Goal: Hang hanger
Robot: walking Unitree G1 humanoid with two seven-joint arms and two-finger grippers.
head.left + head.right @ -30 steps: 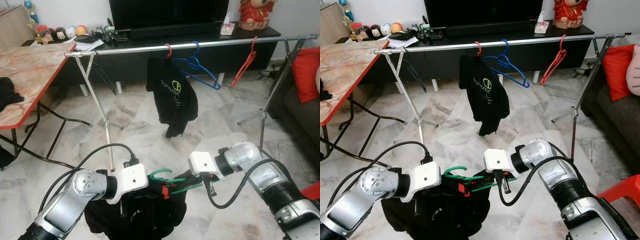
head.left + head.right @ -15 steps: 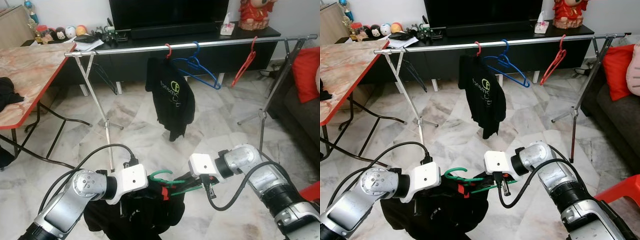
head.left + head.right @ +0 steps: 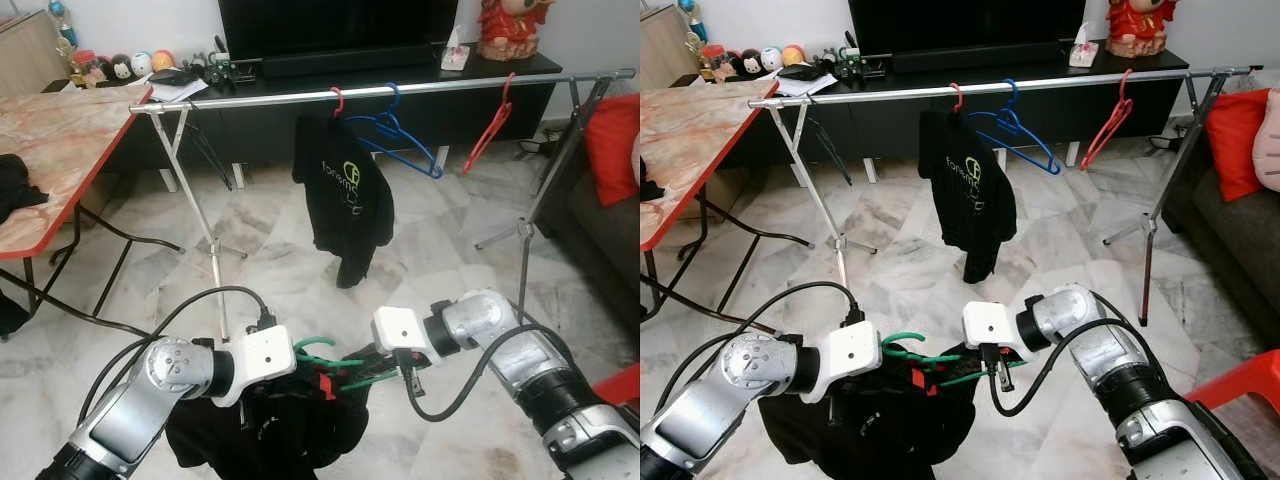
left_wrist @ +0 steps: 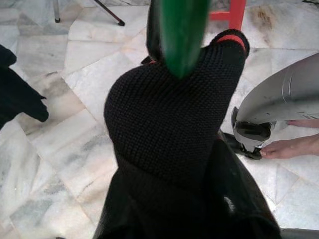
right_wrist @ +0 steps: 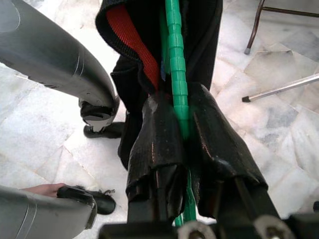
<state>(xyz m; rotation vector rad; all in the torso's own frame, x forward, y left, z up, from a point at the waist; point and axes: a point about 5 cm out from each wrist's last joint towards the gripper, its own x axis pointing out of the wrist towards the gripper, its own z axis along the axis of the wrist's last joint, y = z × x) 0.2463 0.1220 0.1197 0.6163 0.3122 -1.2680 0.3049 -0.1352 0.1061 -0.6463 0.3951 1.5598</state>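
Low before the rail, both grippers hold the green hanger carrying a black shirt: right gripper clamped on its bar, left gripper gripping near its hook.

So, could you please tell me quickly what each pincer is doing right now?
Left pincer: closed, holding the green plastic hanger carrying a black knit garment.
Right pincer: closed on the same hanger's green bar.
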